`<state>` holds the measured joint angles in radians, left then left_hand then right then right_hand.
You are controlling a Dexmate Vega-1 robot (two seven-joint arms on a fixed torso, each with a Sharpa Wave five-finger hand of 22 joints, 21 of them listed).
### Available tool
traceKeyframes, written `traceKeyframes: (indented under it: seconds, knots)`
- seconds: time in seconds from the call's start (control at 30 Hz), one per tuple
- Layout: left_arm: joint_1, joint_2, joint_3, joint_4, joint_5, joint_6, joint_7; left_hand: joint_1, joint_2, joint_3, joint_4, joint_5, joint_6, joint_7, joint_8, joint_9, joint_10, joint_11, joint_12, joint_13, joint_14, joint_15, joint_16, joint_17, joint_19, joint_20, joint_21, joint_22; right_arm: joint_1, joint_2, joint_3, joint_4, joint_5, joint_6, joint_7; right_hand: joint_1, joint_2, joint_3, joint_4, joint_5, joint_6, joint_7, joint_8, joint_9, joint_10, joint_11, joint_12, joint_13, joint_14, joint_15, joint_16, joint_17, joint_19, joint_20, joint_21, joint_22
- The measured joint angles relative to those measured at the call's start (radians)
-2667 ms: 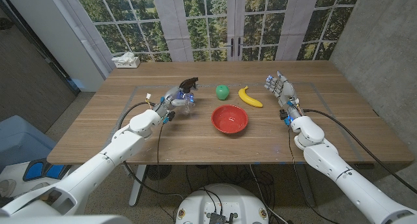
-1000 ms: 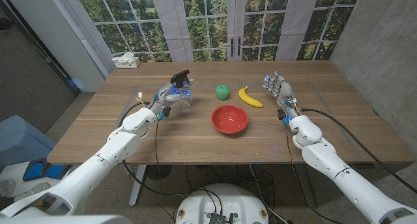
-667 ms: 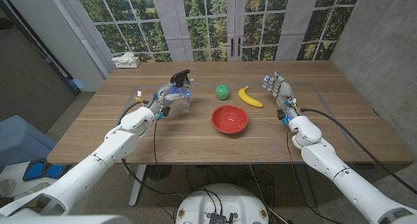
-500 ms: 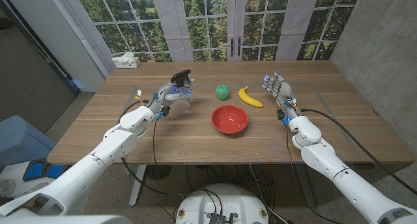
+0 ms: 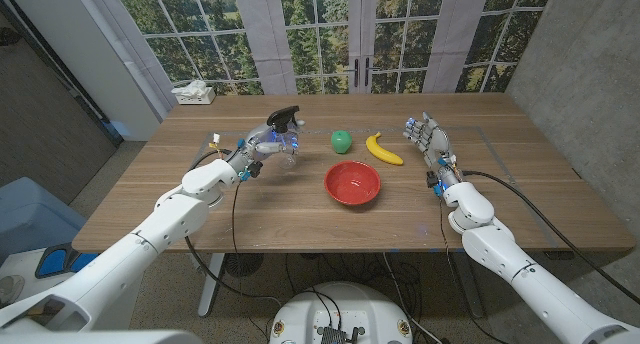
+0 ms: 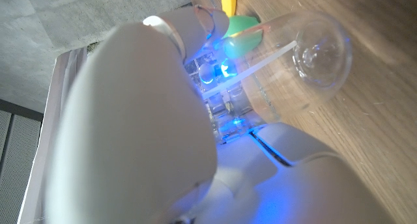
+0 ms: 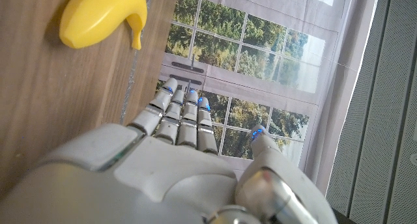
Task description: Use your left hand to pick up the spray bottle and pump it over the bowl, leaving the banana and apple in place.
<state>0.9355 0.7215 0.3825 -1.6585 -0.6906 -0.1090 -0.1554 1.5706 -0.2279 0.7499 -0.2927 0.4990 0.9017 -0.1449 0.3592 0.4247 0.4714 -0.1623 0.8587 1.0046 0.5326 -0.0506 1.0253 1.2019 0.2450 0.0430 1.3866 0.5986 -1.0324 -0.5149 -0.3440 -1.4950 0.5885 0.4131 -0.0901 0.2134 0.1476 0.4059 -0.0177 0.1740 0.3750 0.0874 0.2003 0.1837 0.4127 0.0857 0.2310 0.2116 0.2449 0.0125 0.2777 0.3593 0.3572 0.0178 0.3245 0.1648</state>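
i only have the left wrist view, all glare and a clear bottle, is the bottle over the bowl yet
Observer: No. In the head view the left hand holds the spray bottle to the robot's left of the red bowl, not above it.
Operator: which way is the nozzle
Observer: The black trigger head is on top, bottle roughly upright.
Operator: fruit in the way?
Observer: The green apple and banana lie beyond the bowl, apart from it.
Operator: right hand?
Observer: The right hand holds nothing, fingers apart, beside the banana.
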Motion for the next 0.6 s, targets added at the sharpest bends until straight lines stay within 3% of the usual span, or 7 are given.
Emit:
traceKeyframes:
  seconds: [0.6]
  knots:
    - [0.009, 0.054, 0.006, -0.064, -0.015, 0.029, -0.062, 0.004, -0.004, 0.0, 0.0, -0.008, -0.007, 0.007, 0.004, 0.014, 0.011, 0.004, 0.008, -0.006, 0.005, -0.001, 0.011, -0.006, 0.0, 0.0, 0.002, -0.015, -0.041, 0.006, 0.012, -0.014, 0.001, 0.049, 0.0, 0.0, 0.0, 0.0, 0.0, 0.0, 0.0, 0.0, 0.0, 0.0, 0.0, 0.0, 0.0, 0.005, 0.0, 0.0, 0.0, 0.0, 0.0, 0.0, -0.007, 0.006]
